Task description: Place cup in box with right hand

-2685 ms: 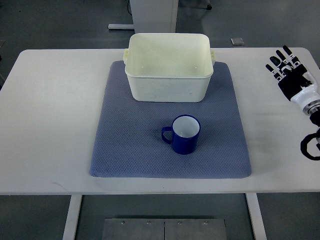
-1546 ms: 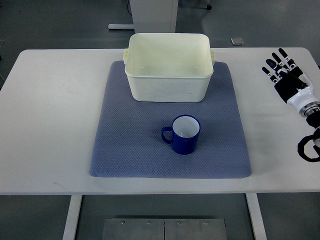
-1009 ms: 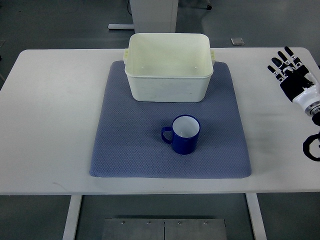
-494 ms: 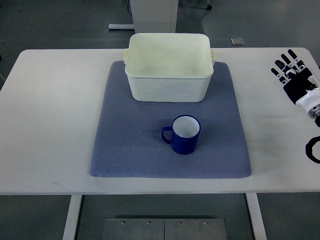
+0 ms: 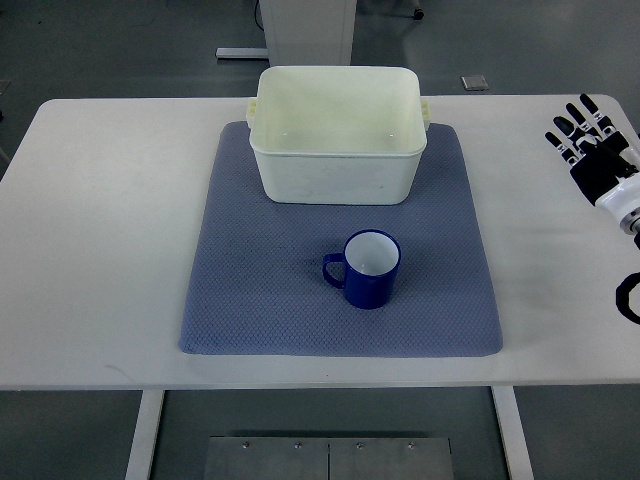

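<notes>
A glossy blue cup with a white inside stands upright on a dimpled grey-blue mat, just before the smooth cream plastic box. The right hand lies at the white bench's right edge, fingers spread and empty, its arm cut off by the frame.

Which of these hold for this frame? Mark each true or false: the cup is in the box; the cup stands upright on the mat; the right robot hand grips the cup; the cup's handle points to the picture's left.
1. The cup is in the box. False: it stands on the mat, nearer than the box.
2. The cup stands upright. True.
3. The right robot hand grips the cup. False: it is open at the table's right edge, far away.
4. The handle points left. True.
</notes>
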